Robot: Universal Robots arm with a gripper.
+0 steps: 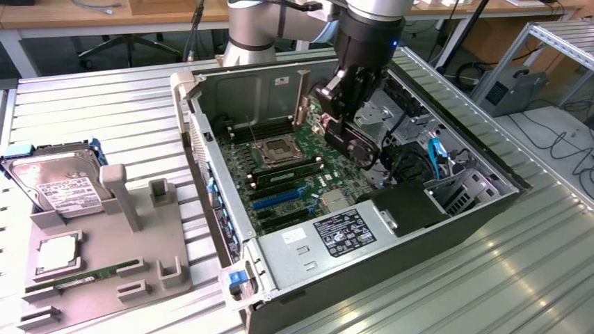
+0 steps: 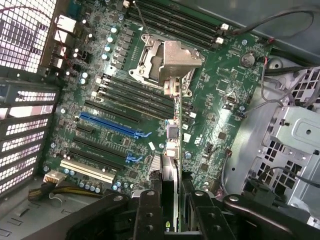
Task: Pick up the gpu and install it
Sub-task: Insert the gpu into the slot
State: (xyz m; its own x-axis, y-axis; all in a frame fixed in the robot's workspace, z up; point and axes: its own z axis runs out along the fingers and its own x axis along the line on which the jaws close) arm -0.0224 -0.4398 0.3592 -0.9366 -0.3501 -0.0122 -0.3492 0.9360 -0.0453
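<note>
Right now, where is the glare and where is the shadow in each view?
Exterior view: light glares off the ribbed metal table, and the computer case is dim inside. Wrist view: the rear grille is washed out white by backlight; the end effector, shut on the gpu, looks nearly black.

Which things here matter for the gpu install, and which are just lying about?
In the job: gpu, held in the gripper; open PC case; motherboard with blue slot.
Lying about: hard drive, CPU, RAM stick, all on the grey tray.
</note>
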